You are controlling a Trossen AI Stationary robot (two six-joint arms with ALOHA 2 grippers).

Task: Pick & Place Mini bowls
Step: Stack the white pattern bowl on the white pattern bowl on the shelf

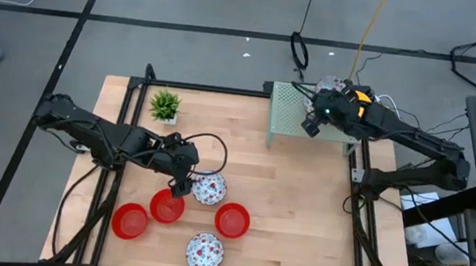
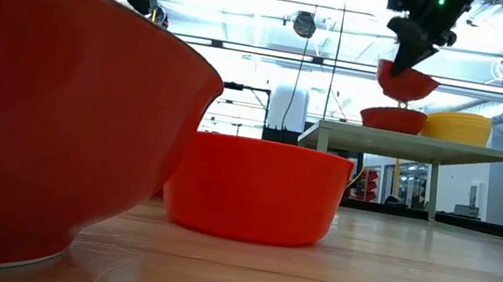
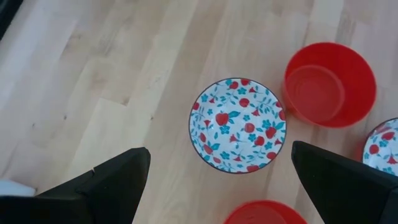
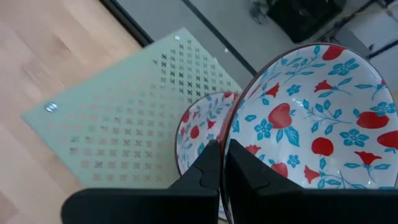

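Right gripper (image 4: 221, 163): fingers pinching rim of floral bowl (image 4: 311, 118), above the pale green shelf (image 4: 124, 124). Left gripper (image 3: 217, 180): fingers spread wide, second floral bowl (image 3: 237, 125) on the table between them.

- A white floral bowl (image 3: 237, 125), upright, is seen on the wood directly between the open left jaws.
- Three plain red bowls (image 1: 232, 220) and a second floral bowl (image 1: 204, 252) are set upright around it, outside the jaws.
- Another floral bowl (image 4: 311, 118), red outside, is pinched by its rim in the shut right jaws, tilted, above a further floral bowl (image 4: 202, 127) on the pale green stand.
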